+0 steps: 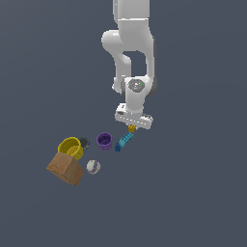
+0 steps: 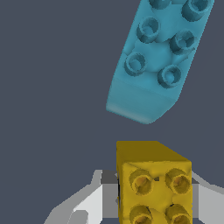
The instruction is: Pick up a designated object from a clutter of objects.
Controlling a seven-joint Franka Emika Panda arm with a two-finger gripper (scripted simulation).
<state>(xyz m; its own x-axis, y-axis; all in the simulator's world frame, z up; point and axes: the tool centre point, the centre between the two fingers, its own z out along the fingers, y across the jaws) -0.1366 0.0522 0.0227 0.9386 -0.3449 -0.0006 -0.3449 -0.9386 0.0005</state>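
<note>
A flat, featureless grey-blue floor runs to every edge of the exterior view, with no walls, rims or desk edge in sight. Your landmark is the blue brick [image 1: 124,141]. The yellow-orange brick [image 2: 153,183] sits just beside its near end, directly under the end effector [image 1: 132,127], and in the wrist view you can see it lodged between the two fingers [image 2: 87,203], which stand close against its sides. The end effector is narrowed to about the brick's width and looks to have hold of it — though whether it is lifted clear or resting on the floor, you cannot tell from these views.

Expect the brick to be light, rigid and smooth-sided, so it may slip or twist if squeezed off-centre. Keep the pads on its two flat opposite walls, below the studded top; the studs give no good purchase.

For room, the blue brick is the only near neighbour, separated by a narrow strip of bare floor in the wrist view. The purple cup [image 1: 104,140] lies beyond the blue brick toward the exterior view's left, and further that way are the yellow bowl [image 1: 70,147], the white ball [image 1: 93,167] and the brown box [image 1: 65,169] — the box right up against the bowl. Straight up is open; that looks the safest way out.
</note>
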